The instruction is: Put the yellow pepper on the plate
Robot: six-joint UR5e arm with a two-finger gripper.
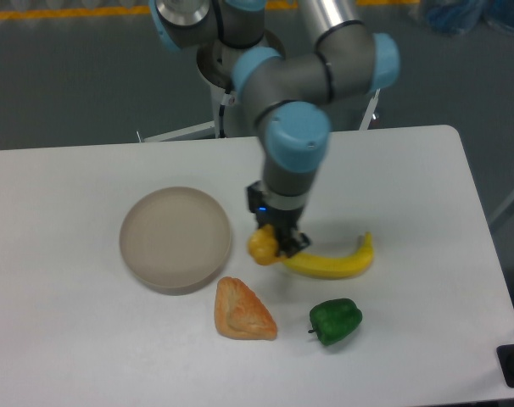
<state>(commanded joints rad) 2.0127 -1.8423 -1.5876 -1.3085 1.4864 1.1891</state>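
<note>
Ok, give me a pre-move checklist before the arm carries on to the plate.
1. Pepper held in gripper: ok.
2. Pepper above the plate: not ok, it is just right of the rim.
3. Plate free of items: ok.
4. Path leftward to plate clear: ok, the wedge and banana lie off it.
5. Pepper's height over the rim: cannot tell.
</note>
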